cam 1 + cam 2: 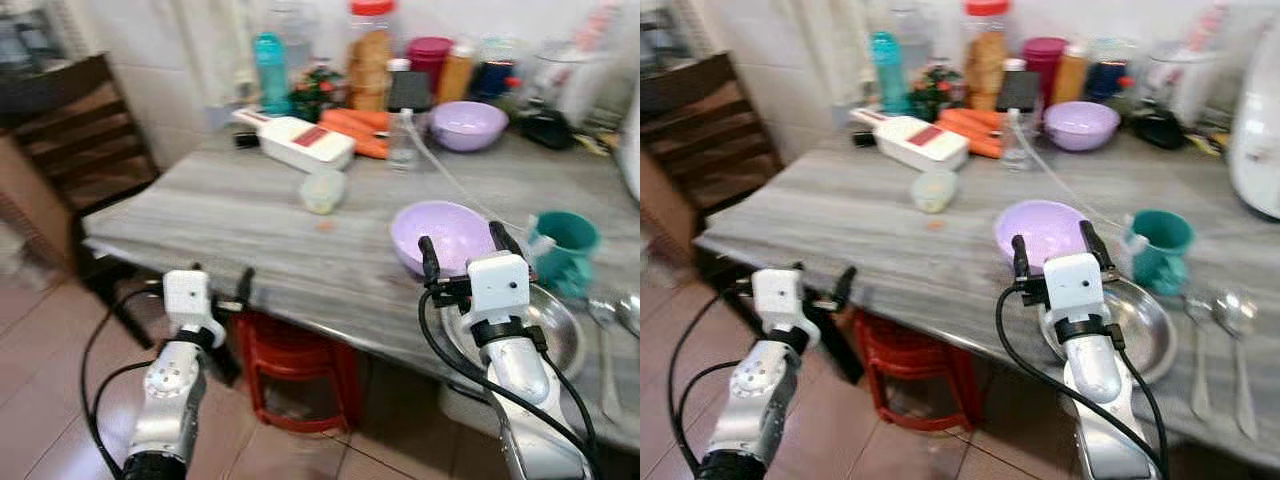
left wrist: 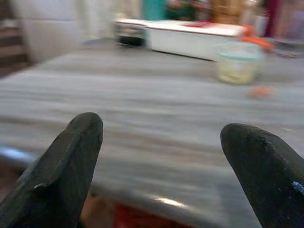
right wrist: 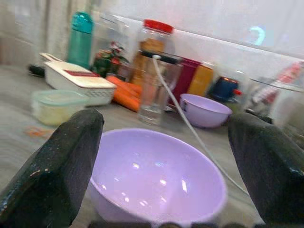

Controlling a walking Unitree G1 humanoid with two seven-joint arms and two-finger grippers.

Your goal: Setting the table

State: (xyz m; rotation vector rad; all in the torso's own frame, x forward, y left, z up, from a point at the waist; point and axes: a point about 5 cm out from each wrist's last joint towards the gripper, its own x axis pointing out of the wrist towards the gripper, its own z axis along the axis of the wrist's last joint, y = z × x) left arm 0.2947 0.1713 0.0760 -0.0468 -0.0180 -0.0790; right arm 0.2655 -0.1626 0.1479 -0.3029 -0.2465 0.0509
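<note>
My right claw (image 1: 470, 245), fingers spread wide, hovers at the near rim of the lilac bowl (image 1: 445, 232) on the grey table (image 1: 220, 215), one finger to each side of the bowl's near edge & pinching nothing; my left claw (image 1: 218, 282), also spread & empty, sits low at the table's near-left edge, just above a red stool (image 1: 290, 365) under the tabletop; steel plate (image 1: 565, 325) lies just right of the bowl, partly behind my right wrist, w/ a teal mug (image 1: 565, 250) just behind it & spoons (image 1: 1225, 345) on the table further right; small lidded tub (image 1: 323, 190) stands mid-table, apart from the bowl; white slicer box w/ red label (image 1: 300, 140) & carrots (image 1: 355, 130) lie beyond it; second lilac bowl (image 1: 467, 124) rests near the back, among jars & bottles incl. a teal bottle (image 1: 271, 70) & a red-lidded jar (image 1: 370, 55); a clear glass (image 3: 153, 92) w/ a white cord running from it stands between the two bowls; dark wooden chair (image 1: 85, 140) at far left by the wall.
</note>
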